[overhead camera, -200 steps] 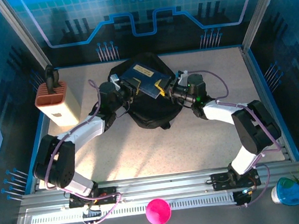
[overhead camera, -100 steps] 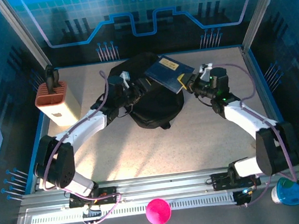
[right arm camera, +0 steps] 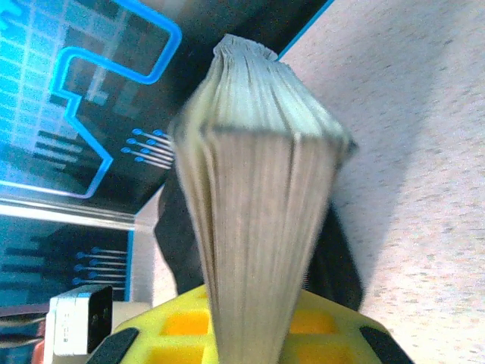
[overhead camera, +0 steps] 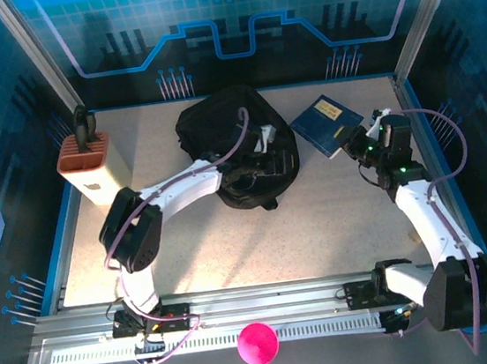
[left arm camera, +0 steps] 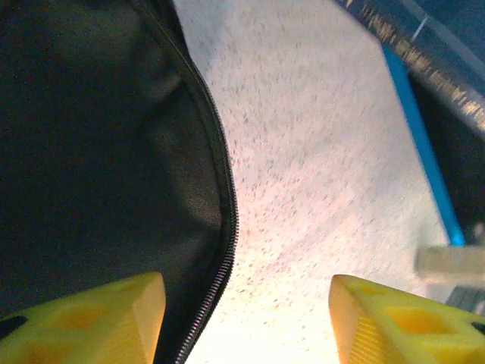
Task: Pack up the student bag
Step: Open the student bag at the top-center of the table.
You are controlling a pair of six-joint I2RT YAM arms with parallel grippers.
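Note:
The student bag [overhead camera: 225, 140] is a black backpack lying at the back middle of the table. My left gripper [overhead camera: 273, 153] hangs over the bag's right side. In the left wrist view its yellow fingers [left arm camera: 91, 315] stand wide apart, open, with the bag's zipper edge [left arm camera: 227, 227] and bare table between them. My right gripper [overhead camera: 359, 143] is shut on a dark blue book [overhead camera: 327, 123], held right of the bag and clear of it. The right wrist view shows the book's page edge [right arm camera: 258, 220] clamped between the yellow pads [right arm camera: 182, 322].
A tan box with an orange-brown top [overhead camera: 92, 165] stands at the left edge, a black object [overhead camera: 83, 123] sticking out of it. Blue rims border the table. A pink ball [overhead camera: 257, 343] sits on the front rail, and a blue object with a small plant at the front right.
My left gripper let go of the book, opened and swung right across the bag. My right gripper carried the book from above the bag to the right.

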